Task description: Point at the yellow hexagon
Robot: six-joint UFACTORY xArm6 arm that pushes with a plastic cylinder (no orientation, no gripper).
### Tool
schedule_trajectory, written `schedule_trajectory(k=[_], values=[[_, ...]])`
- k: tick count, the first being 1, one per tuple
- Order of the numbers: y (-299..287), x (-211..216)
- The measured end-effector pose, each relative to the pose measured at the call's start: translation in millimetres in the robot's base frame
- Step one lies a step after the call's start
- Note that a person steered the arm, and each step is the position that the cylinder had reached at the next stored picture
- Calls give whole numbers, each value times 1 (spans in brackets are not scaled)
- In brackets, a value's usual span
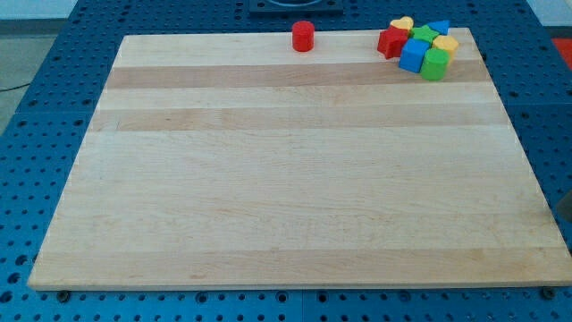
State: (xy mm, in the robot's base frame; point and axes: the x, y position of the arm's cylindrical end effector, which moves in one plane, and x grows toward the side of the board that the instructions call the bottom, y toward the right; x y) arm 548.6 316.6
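Note:
The yellow hexagon (445, 44) lies in a tight cluster of blocks at the board's top right corner. Around it are a yellow heart (402, 24), a red block (391, 42), a green block (424, 36), a blue block (438, 28), a blue cube (414, 55) and a green block (434, 63). A red cylinder (303, 36) stands alone at the board's top edge, left of the cluster. A dark piece at the view's right edge looks like my rod; my tip (552, 212) is just off the board's right edge, far below the cluster.
The wooden board (268, 179) lies on a blue perforated table (36, 107). A dark fixture (295, 5) sits at the view's top centre, beyond the board.

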Motion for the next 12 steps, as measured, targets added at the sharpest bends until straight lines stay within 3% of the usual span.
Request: schedule_trajectory(k=[2, 4, 7, 8, 10, 11, 12], values=[[0, 0], [29, -56], [27, -71], [26, -99], [28, -208], [28, -301], [13, -344]])
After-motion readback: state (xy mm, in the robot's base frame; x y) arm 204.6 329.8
